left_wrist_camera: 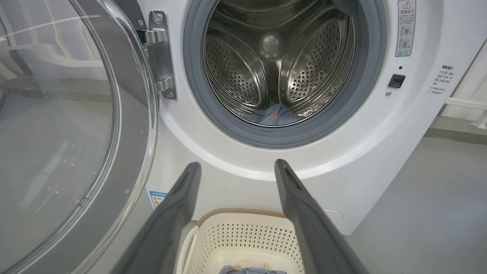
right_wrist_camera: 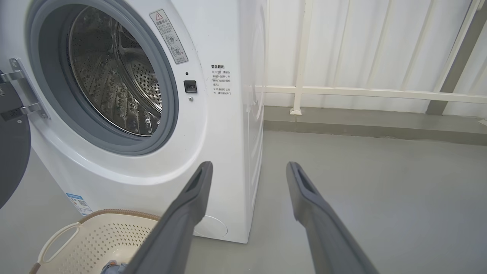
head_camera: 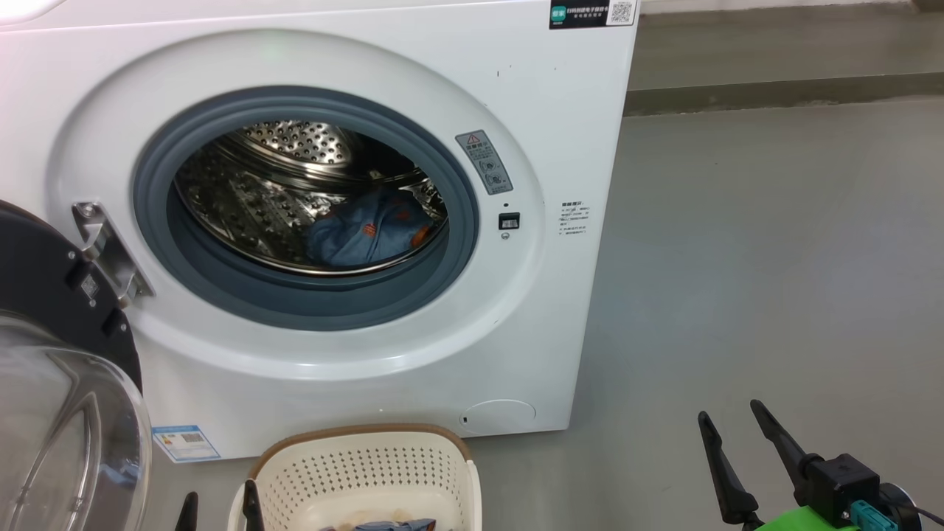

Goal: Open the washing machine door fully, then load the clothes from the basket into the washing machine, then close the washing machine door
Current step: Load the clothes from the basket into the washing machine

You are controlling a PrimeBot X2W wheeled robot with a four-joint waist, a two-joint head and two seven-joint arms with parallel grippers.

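Note:
The white washing machine (head_camera: 560,147) stands with its door (head_camera: 51,310) swung wide open at the left, glass bowl toward me. A light blue garment (head_camera: 369,232) lies in the steel drum (left_wrist_camera: 274,61). On the floor in front sits the cream basket (head_camera: 361,464), with a bit of blue and cream clothes (head_camera: 391,525) on its floor. My left gripper (left_wrist_camera: 237,167) is open above the basket's left side, its tips (head_camera: 252,494) just showing. Over the bare floor to the machine's right, my right gripper (head_camera: 730,420) hangs open and empty.
Grey floor (head_camera: 774,258) stretches to the right of the machine. A white railing (right_wrist_camera: 342,91) and a low grey kerb (head_camera: 774,92) run behind it. The open door (left_wrist_camera: 68,125) takes up the space at the left.

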